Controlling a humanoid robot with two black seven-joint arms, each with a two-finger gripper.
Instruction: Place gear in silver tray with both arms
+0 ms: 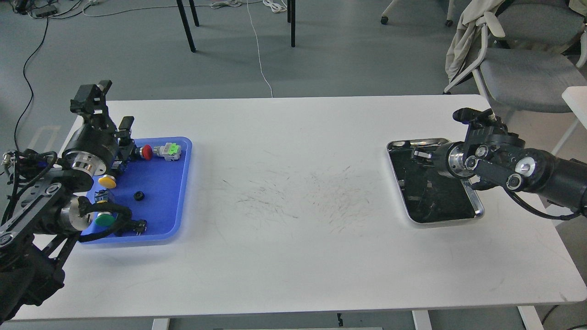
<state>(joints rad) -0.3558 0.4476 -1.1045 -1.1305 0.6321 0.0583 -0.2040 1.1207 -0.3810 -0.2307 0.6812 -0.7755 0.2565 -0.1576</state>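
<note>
The gear (139,196) is a small black ring lying on the blue tray (179,206) at the table's left. My left gripper (127,145) hangs over that tray's back left part, beside a red button, up and left of the gear. Its prongs stand apart and hold nothing. The silver tray (444,222), with its black floor, lies at the table's right. My right gripper (418,154) reaches in from the right over the tray's back half. It is small and dark, so I cannot tell whether it is open. Nothing shows in it.
The blue tray also holds a red button (146,152), a grey-green switch body (168,151), a yellow button (107,181) and a green button (105,220). The table's middle (293,197) bears only scuff marks. A grey chair (523,68) stands behind the right corner.
</note>
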